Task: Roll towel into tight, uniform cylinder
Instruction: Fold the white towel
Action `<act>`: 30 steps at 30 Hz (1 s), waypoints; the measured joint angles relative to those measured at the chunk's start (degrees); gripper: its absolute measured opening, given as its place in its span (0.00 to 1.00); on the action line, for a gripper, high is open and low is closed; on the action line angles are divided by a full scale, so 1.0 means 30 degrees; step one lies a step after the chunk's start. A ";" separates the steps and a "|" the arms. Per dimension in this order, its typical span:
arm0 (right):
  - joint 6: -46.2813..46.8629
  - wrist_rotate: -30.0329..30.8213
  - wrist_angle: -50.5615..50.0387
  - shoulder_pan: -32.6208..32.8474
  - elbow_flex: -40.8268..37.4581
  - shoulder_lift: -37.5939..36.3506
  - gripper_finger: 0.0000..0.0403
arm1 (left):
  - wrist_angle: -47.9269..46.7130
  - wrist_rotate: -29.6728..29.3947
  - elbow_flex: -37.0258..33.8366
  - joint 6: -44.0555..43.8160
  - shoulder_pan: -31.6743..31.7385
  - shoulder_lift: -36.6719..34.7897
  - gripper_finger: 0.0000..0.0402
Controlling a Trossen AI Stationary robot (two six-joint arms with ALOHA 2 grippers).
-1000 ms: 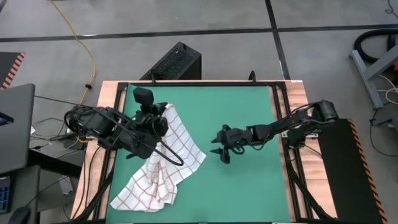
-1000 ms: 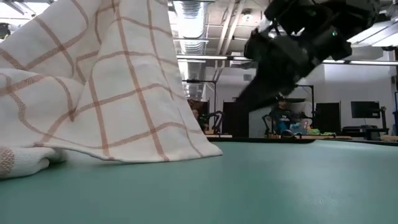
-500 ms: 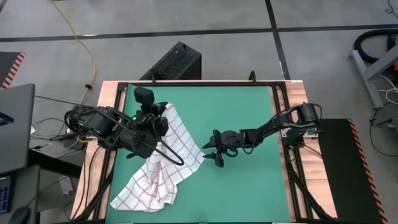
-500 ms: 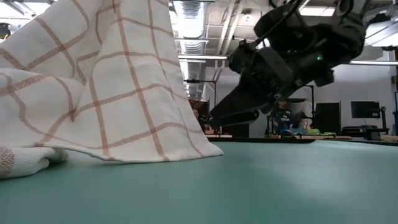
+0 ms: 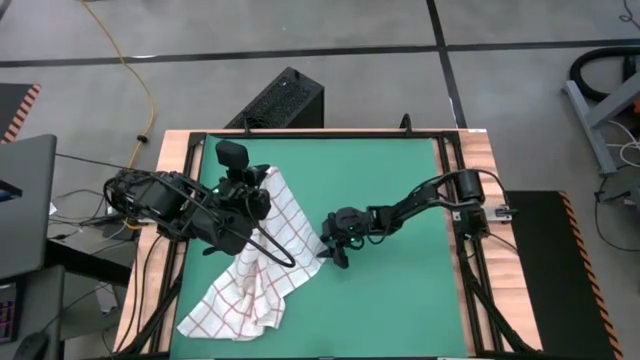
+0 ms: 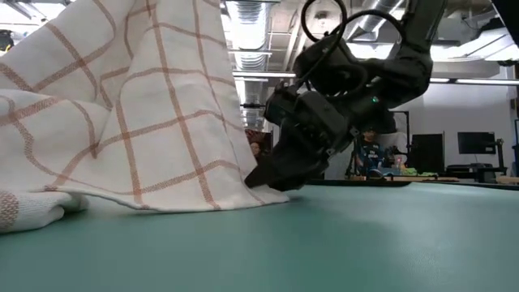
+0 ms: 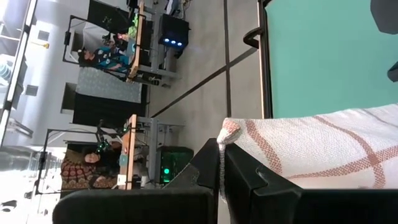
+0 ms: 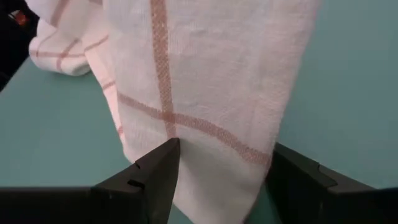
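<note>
The white towel with thin red checks lies crumpled on the left half of the green mat. Its far corner is raised and its near end is bunched on the mat. My left gripper is shut on that raised corner, above the mat. My right gripper is open and low at the mat, at the towel's right corner. In the right wrist view its two fingers stand on either side of that corner. The low view shows the towel sloping down to the right gripper. My left gripper pinches the towel's far corner between its two fingers, at the hemmed edge. The corner is lifted clear, and the cloth hangs slack from it down to the mat. I cannot tell whether my right gripper touches the towel.
A black box stands on the floor past the table's far edge. Wooden rails and dark frame bars border the mat. The mat's right half is bare green. People sit in the room behind.
My right gripper has gone toward the table's left edge and down to the mat, reaching the towel's right corner. The towel and my left gripper have stayed where they were.
</note>
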 joint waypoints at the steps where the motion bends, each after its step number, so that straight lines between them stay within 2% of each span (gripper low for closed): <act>1: -0.0019 -0.0031 -0.0196 0.0038 0.0003 0.0000 0.58 | 0.0000 0.0006 0.0004 0.0000 0.0000 -0.0003 0.00; 5: -0.0460 0.0085 -0.0709 0.0118 0.0004 -0.0123 0.44 | 0.0000 0.0167 0.0004 -0.0001 0.0000 0.0004 0.00; 10: -0.1037 -0.0005 -0.1219 -0.0035 0.0003 -0.0131 0.08 | 0.0000 0.0188 0.0004 -0.0015 0.0000 0.0003 0.00; 11: -0.1262 0.0008 -0.1344 -0.0042 0.0003 -0.0134 0.05 | 0.0000 0.0192 0.0000 -0.0025 0.0000 0.0004 0.00; 16: -0.1394 0.1850 -0.1940 0.0536 -0.0027 -0.0723 0.02 | 0.0000 0.0497 -0.0001 -0.1023 0.0026 0.0004 0.00; 20: -0.1930 0.5355 -0.4285 0.1540 -0.0061 -0.3312 0.02 | 0.0007 0.1604 -0.0002 -0.2664 0.0346 -0.0019 0.00; 26: -0.2613 1.4144 -1.1371 0.3300 -0.0048 -0.9544 0.02 | -0.0004 0.2305 0.0004 -0.4481 0.1152 -0.0451 0.00; 30: -0.3081 1.8471 -1.4331 0.4042 -0.0018 -1.3905 0.02 | 0.0007 0.2199 -0.0003 -0.4286 0.2039 -0.0389 0.00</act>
